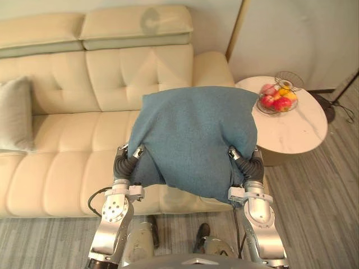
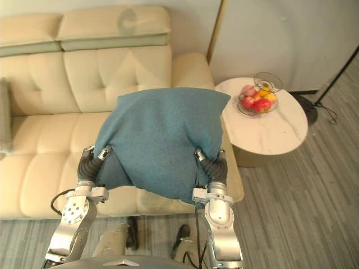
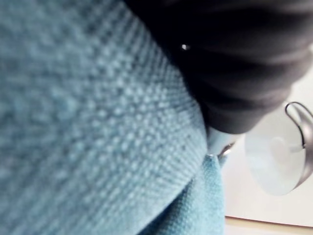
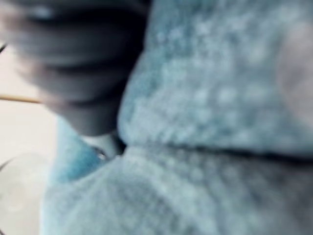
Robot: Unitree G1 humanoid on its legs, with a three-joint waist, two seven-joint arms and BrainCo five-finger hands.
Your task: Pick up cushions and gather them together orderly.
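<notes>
Left eye view: the blue cushion (image 1: pixel 193 140) fills the middle of the frame, held between the two hands over the front of the cream sofa (image 1: pixel 73 151). The left hand (image 1: pixel 130 158) meets its lower left side and the right hand (image 1: pixel 245 159) its lower right side. Both sink into the fabric, and both are clasped on it. A pale grey cushion (image 1: pixel 14 112) leans on the sofa at the frame's left edge. At the upper right, a round marble side table (image 1: pixel 303 134) carries a wire fruit basket (image 1: pixel 279 100) holding fruit.
</notes>
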